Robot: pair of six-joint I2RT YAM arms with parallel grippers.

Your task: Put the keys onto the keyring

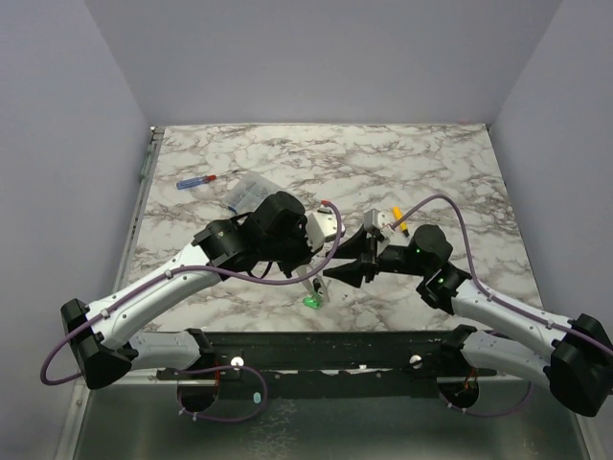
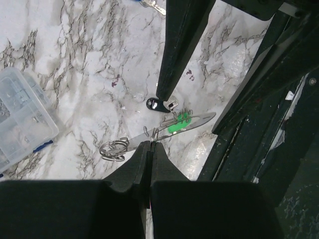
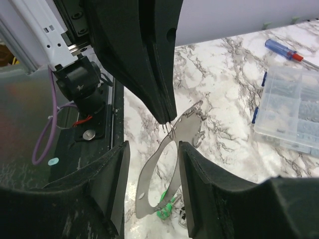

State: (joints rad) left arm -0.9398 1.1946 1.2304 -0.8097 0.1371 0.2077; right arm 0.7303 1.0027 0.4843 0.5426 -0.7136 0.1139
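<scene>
The keyring (image 3: 142,184) is a flat silver loop hanging upright above the table; in the left wrist view it shows edge-on as a silver strip (image 2: 199,121). My left gripper (image 2: 151,143) is shut on the small wire rings at its top. A green-tagged key (image 3: 166,211) hangs at the loop's lower end, just above the table (image 1: 311,300). My right gripper (image 3: 152,149) is open, one finger on each side of the loop, not touching it. An orange-tagged key (image 1: 397,218) lies behind the right arm. A blue-headed key (image 2: 152,5) lies farther off.
A clear compartment box (image 1: 251,190) and a red-and-blue screwdriver (image 1: 206,179) lie at the back left. A coil of spare wire rings (image 2: 113,148) hangs on the silver loop, and a small black-headed piece (image 2: 154,104) lies on the marble under the grippers. The table's near rail (image 1: 316,350) is close below.
</scene>
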